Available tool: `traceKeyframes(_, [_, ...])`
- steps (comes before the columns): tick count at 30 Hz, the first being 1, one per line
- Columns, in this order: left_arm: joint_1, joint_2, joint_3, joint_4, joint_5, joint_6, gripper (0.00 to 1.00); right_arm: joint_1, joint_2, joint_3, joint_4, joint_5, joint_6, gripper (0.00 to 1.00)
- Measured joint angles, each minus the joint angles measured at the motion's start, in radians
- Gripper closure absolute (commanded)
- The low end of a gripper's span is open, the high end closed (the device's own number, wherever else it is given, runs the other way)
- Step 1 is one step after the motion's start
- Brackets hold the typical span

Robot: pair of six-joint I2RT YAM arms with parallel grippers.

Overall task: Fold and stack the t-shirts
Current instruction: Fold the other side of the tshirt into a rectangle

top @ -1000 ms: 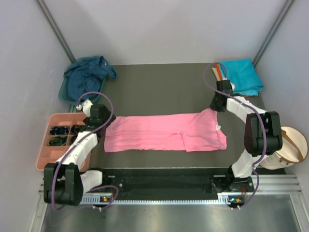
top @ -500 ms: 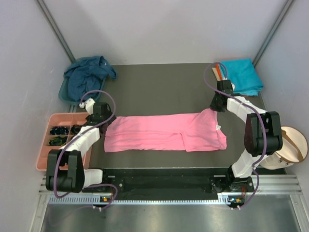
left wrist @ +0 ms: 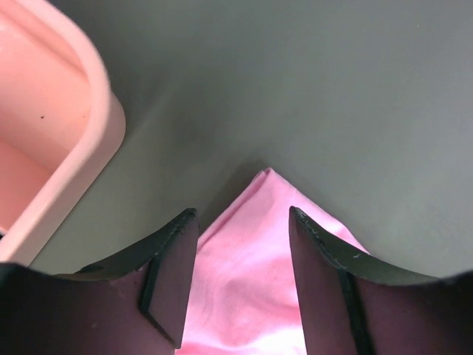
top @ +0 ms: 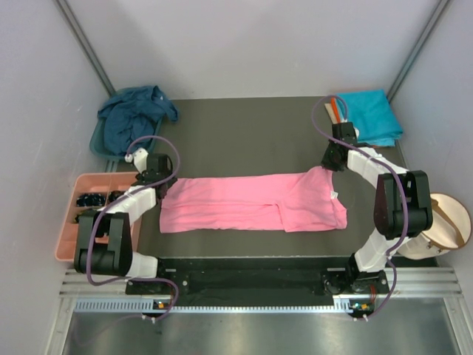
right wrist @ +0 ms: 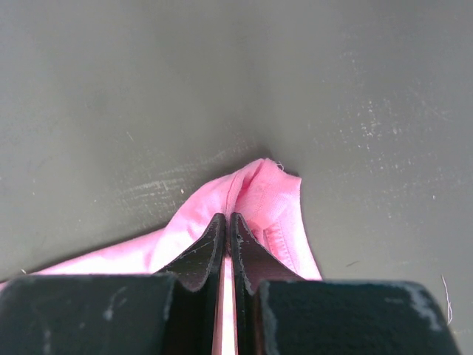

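1. Fingers [left wrist: 171,274] of the left gripper [left wrist: 242,222]: spread apart, astride the far left corner of the pink shirt [top: 251,201]. Cloth lay between them, not yet clamped.
2. Fingers [right wrist: 203,251] of the right gripper [right wrist: 228,218]: pressed together, pinching the pink shirt's far right corner, which puckered up into a small peak at the tips.
3. Pink shirt: lay flat as a long band on the table [top: 244,133], spanning between both grippers, with one lengthwise fold already in it.
4. Navy shirt [top: 133,118]: crumpled in a basin [top: 96,142], beyond the pink shirt's left end and well apart from it.
5. Turquoise shirt [top: 373,115]: folded, beyond the pink shirt's right end, with orange cloth [top: 338,109] showing at the edge nearest the pink shirt.
6. Tray [left wrist: 107,129]: just beside the pink shirt's left corner, close to the left gripper.
7. Risk, judged: only the tip of the left corner sat between the spread fingers. A close there could catch too little cloth, or one layer alone, and the corner would slip on lifting.
8. Risk, judged: one end gripped and the other lost would drag the pink shirt askew and undo its fold.
9. Risk, judged: any sideways drift by the left gripper could knock the tray.
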Motion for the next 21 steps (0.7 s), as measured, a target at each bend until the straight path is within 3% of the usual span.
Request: traceKeyframes(21, [0.002, 0.149, 0.035, 0.063, 0.011, -0.002, 0.51, 0.000, 0.000, 0.000, 0.000, 0.000, 0.000, 1.00])
